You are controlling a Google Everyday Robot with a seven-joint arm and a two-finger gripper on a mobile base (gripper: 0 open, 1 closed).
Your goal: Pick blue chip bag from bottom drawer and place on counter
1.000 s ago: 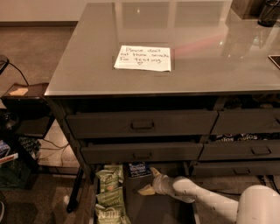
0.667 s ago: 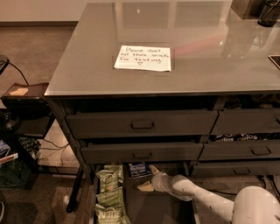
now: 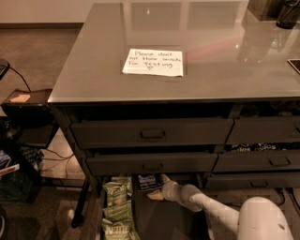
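Note:
The blue chip bag (image 3: 149,182) lies at the back of the open bottom drawer (image 3: 161,220), just under the front of the drawer above. It is small and dark navy with white lettering. My gripper (image 3: 158,189) is inside the drawer right at the bag's right edge, reaching in from the lower right on a white arm (image 3: 220,211). The counter (image 3: 211,61) is a glossy grey top above the drawers and bears a white handwritten note (image 3: 153,62).
Several green snack bags (image 3: 116,206) lie in a row along the drawer's left side. Two shut handled drawers (image 3: 152,133) sit above. More drawers stand at the right (image 3: 267,161). A dark cup (image 3: 287,14) stands at the counter's far right. A black side cart (image 3: 23,122) is at the left.
The gripper has crept slightly left and further back into the drawer towards the blue bag. The bags have not moved.

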